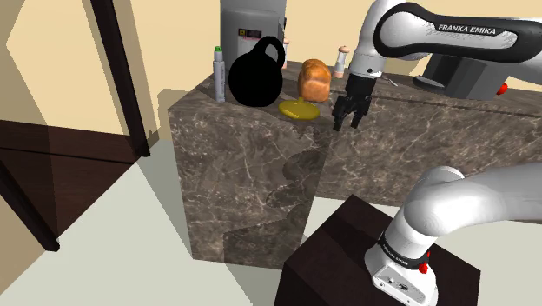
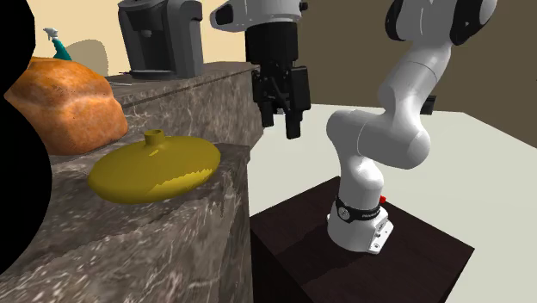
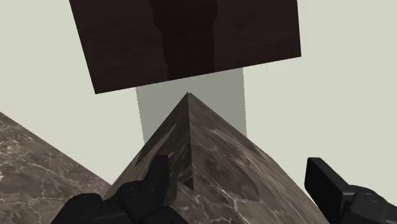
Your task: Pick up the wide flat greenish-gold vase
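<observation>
Gripper (image 1: 349, 113): fingers apart, empty, poised above tabletop (image 2: 231, 157) corner. Flat greenish-gold vase (image 2: 155, 170) on tabletop near gripper, untouched.

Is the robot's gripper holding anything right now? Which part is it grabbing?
Nothing is held. The gripper hangs open near the counter corner, and the flat greenish-gold vase sits on the counter, apart from it.
</observation>
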`<move>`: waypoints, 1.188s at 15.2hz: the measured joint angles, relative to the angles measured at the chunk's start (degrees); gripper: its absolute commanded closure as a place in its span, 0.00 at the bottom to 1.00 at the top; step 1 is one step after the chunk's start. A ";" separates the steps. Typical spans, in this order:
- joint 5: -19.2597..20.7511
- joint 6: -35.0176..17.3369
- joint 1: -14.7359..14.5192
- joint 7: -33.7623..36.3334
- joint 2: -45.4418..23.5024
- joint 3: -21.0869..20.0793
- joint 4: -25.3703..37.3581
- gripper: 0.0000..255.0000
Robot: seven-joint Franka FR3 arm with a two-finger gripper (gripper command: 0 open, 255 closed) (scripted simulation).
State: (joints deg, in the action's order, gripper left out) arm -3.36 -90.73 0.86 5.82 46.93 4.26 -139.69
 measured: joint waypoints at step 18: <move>1.80 -18.16 0.48 4.59 -19.21 -3.31 19.12 0.00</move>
State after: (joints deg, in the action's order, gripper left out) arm -1.56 -108.89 1.35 10.41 27.72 0.95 -120.57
